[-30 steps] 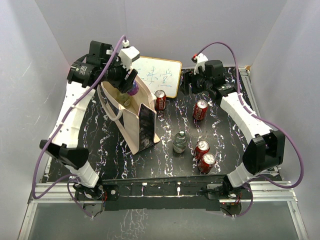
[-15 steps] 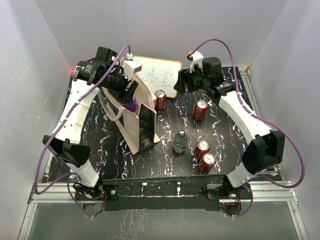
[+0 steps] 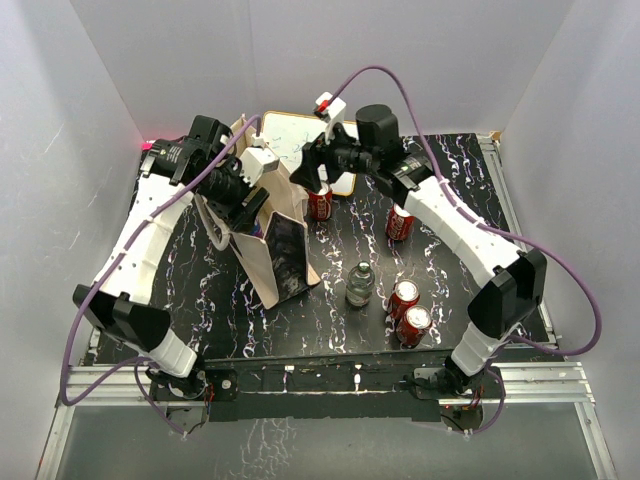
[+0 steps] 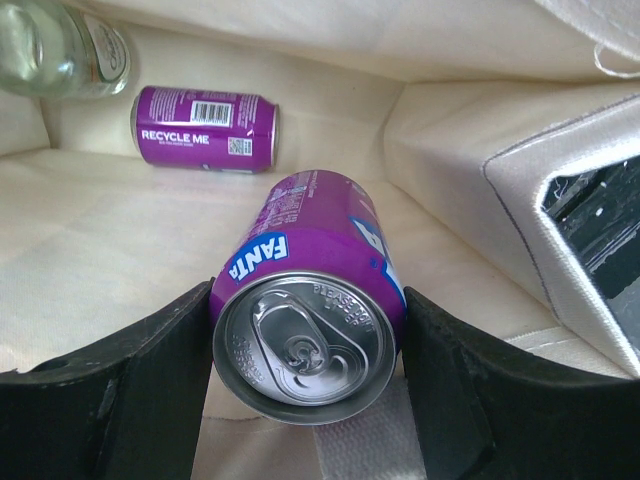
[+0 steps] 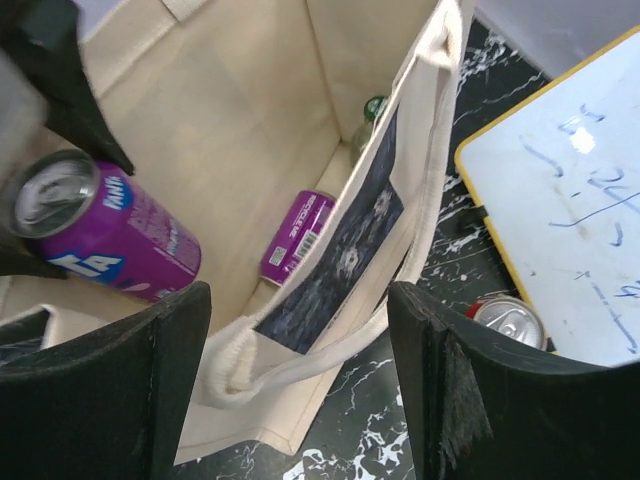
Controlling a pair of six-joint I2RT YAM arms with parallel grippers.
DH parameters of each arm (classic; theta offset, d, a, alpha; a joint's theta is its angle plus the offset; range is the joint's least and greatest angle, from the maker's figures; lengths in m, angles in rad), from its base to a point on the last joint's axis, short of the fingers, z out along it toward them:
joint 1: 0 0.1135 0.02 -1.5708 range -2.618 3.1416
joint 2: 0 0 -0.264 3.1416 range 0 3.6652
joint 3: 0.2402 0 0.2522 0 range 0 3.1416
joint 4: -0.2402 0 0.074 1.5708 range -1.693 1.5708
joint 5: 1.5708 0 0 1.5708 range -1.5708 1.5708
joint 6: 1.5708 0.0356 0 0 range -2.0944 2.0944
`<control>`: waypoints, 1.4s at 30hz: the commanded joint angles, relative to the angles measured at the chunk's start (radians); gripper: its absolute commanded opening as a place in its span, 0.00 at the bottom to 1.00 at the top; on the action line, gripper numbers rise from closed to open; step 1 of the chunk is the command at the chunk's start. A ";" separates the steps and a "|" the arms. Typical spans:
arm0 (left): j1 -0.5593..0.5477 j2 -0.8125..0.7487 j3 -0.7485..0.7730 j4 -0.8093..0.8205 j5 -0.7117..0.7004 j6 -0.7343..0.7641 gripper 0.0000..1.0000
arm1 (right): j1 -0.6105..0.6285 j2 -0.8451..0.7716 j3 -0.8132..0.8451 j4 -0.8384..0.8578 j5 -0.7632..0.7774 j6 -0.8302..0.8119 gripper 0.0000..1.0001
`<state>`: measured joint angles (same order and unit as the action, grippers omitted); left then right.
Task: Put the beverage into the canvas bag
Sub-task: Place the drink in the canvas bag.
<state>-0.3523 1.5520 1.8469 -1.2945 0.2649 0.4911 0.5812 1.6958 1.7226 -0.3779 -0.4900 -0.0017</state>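
Overhead, I see the canvas bag (image 3: pixel 275 255) standing upright on the bench (image 3: pixel 450 250) toward the far left corner, its mouth open. My left tool (image 3: pixel 255 215) reaches down into that mouth. My right tool (image 3: pixel 305 178) sits at the bag's right rim, in front of the white board (image 3: pixel 290 135) at the far edge. A clear bottle (image 3: pixel 360 285) stands near the middle of the bench. Four red cans (image 3: pixel 400 222) stand outside the bag, between the middle and the right edge.

On the left wrist camera, the tool is clamped on a purple Fanta can (image 4: pixel 310 300), one finger on each side. The can is inside the bag with its top facing the lens. A second purple can (image 4: pixel 205 128) lies on its side on the bag floor, near a glass bottle (image 4: pixel 60 45) in the corner.

On the right wrist camera, the tool's fingers are spread apart, with the bag's printed side wall and a handle loop between them. I cannot tell whether they touch the cloth.
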 commanded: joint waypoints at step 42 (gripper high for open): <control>0.117 0.005 -0.223 0.333 -0.048 0.041 0.00 | 0.008 0.056 -0.053 0.075 0.020 -0.104 0.44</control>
<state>-0.2554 1.6882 1.6867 -1.0237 0.1547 0.4465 0.6155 1.7775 1.6932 -0.3660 -0.4484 -0.0929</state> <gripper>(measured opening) 0.650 0.450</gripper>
